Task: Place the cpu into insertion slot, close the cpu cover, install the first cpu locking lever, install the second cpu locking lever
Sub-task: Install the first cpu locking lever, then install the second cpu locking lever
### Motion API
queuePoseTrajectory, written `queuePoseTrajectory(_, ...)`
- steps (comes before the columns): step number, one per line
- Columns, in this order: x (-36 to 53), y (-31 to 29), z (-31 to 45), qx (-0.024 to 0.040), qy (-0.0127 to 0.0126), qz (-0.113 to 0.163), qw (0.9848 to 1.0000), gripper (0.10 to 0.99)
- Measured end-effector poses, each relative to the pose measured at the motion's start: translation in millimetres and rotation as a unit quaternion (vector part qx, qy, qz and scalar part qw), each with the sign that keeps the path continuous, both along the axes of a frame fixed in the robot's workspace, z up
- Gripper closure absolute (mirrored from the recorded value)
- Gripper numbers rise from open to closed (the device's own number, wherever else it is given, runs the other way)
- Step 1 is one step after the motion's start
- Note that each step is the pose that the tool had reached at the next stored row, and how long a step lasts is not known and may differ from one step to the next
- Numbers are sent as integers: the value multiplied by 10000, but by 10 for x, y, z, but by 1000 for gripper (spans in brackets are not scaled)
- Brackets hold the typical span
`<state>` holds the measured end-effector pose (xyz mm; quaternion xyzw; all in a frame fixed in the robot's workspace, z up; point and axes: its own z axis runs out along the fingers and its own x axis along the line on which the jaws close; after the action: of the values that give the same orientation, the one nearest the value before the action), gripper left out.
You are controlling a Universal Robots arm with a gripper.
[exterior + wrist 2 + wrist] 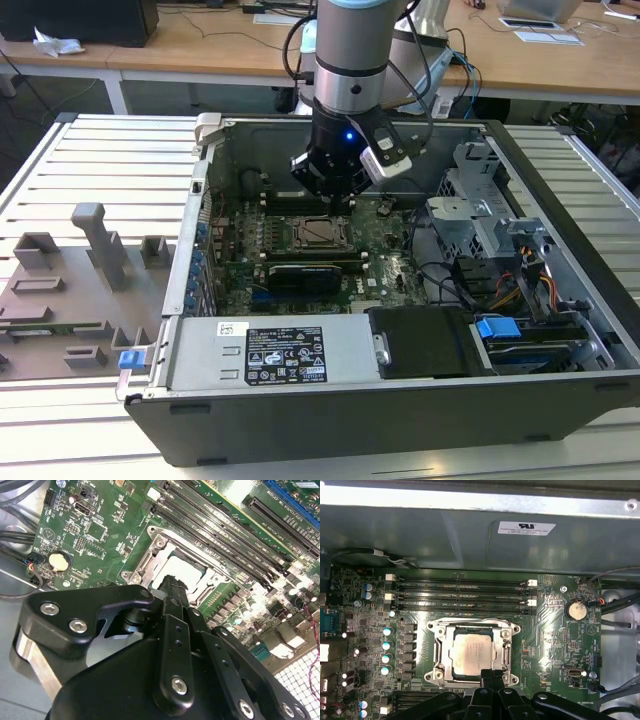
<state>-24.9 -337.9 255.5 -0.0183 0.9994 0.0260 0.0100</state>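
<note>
Printed labels are seen on the power supply [285,355] and case wall [526,528]; no text is legible.

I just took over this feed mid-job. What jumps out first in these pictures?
The black gripper hangs low inside the open computer case, its tips at the edge of the insertion slot. In the first wrist view, the cpu already lies in that slot, with the cpu cover down around it. Long memory slots run just beyond it on the green motherboard.
</note>
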Motion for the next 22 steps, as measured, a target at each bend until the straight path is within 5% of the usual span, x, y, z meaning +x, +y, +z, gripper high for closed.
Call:
queuePoseTrajectory(8, -1, -13, 0, 1, 0, -1, 10000, 980)
queuePoseTrajectory(13, -28, -119, -11, 3, 0, -1, 10000, 980)
queuePoseTrajectory(17, -73, -202, -95, 3, 0, 0, 10000, 980)
queuePoseTrajectory(19, -130, -305, -131, 46, 0, 0, 10000, 980)
queuePoseTrajectory(22, -175, -355, -136, 140, 0, 0, 9999, 980)
